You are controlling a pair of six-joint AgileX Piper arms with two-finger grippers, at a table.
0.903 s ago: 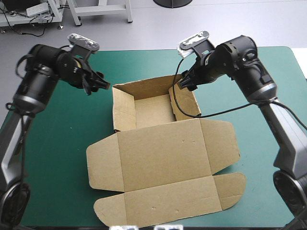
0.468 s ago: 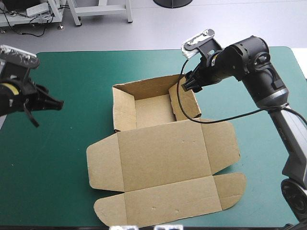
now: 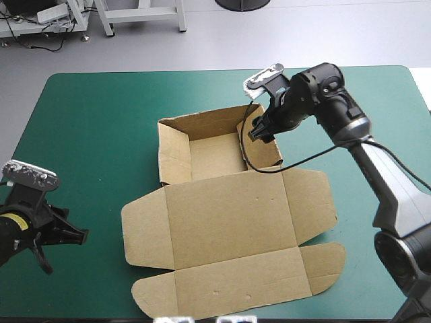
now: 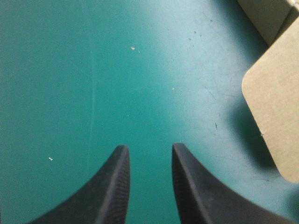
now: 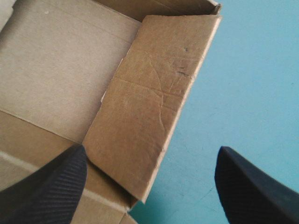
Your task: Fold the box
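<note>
**Box** [image 3: 229,222]: brown board at the middle of the desk [image 3: 101,121], lying on the teal-green cover. The far portion forms an open tray with the back wall and both side walls raised. The lid lies flat toward the near edge, its rounded side flaps and front flap spread out.

**Right end effector** [image 5: 152,148]: it hangs over the tray's right wall. The black fingers are wide apart and hold nothing. The wall lies between them, with no contact visible.

**Left end effector** [image 4: 148,149]: it is well above bare cover near the desk's near left corner, well apart from the tray. The fingers are narrowly parted and empty. One rounded flap corner lies ahead of it, off to one side.
</note>
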